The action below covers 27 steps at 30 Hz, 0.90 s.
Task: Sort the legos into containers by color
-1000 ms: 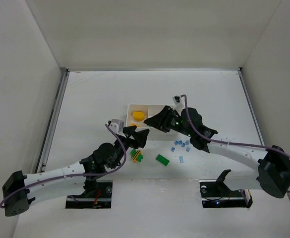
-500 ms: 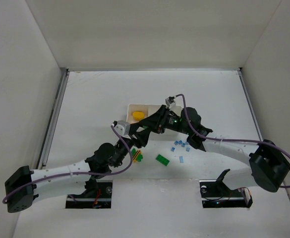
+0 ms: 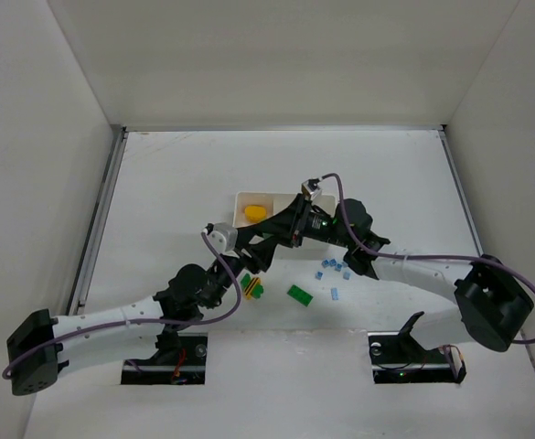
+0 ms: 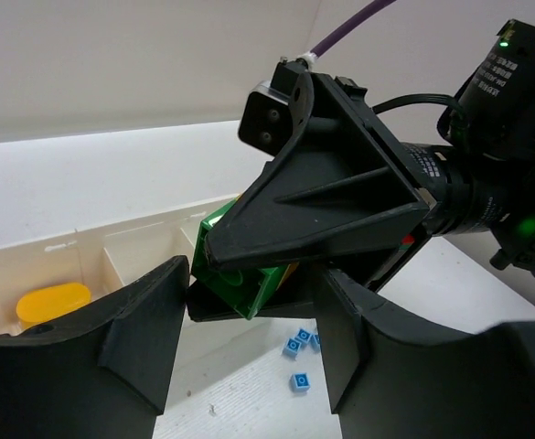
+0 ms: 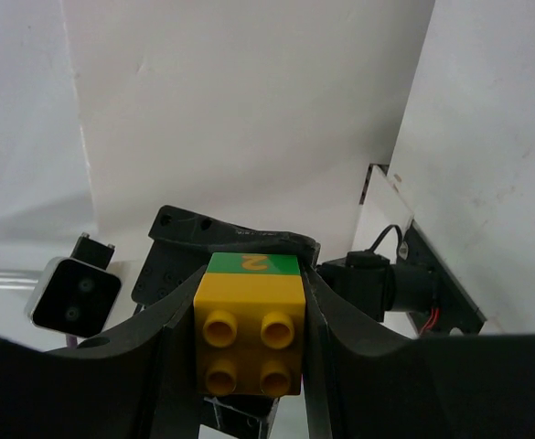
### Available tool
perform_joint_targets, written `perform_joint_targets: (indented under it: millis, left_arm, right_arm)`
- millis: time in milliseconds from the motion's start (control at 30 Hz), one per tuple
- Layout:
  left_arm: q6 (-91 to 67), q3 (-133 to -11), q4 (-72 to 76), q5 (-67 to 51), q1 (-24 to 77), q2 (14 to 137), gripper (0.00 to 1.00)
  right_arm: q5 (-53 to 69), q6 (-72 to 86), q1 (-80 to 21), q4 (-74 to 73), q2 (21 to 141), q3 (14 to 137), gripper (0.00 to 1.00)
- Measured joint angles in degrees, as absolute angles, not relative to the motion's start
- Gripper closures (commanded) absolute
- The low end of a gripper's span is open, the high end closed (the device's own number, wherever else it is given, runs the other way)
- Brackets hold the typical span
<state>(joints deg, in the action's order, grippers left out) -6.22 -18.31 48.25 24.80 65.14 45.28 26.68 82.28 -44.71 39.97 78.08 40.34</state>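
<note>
On the table, on the near side of the tray (image 3: pixel 249 194), lie the loose legos. A green-and-yellow stack (image 3: pixel 252 288) sits off the tray's left end and a flat green lego (image 3: pixel 299 294) off its middle. Several light blue legos (image 3: pixel 333 267) lie nearer the tray toward its right end, with 1 single light blue brick (image 3: pixel 334 294) apart on their near side. Closer in, at the tray's near edge, the 2 grippers meet nose to nose. The left gripper (image 4: pixel 249 288) comes in from the tray's near-left, its fingers part open around a green brick (image 4: pixel 235 274). The right gripper (image 5: pixel 249 320) reaches in from the tray's near-right and grasps a yellow brick (image 5: pixel 249 352) by 2 opposite sides, 4 studs facing its camera. This yellow brick is stuck to the green brick, so only the right gripper holds 1 joined pair, off the table, just in front of the tray's middle compartment. Farther on, in the tray's left compartment, rests 1 rounded yellow piece (image 3: pixel 254 211)
</note>
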Motion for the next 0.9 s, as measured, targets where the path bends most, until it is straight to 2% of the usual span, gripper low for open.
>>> perform_joint_targets:
  millis: [433, 733, 900]
  left_arm:
    - [-4.8, -18.4, 47.7, 22.5, 64.8, 44.1, 0.78]
    - [-4.9, -18.5, 44.3, 22.5, 65.9, 41.3, 0.85]
    - [-5.0, -18.5, 43.0, 22.6, 66.0, 40.9, 0.87]
  right_arm:
    - [31.1, 85.3, -44.3, 43.6, 79.2, 40.3, 0.61]
    - [32.9, 86.0, -44.3, 45.4, 79.2, 40.3, 0.42]
    - [33.6, 85.9, -44.2, 45.7, 79.2, 40.3, 0.38]
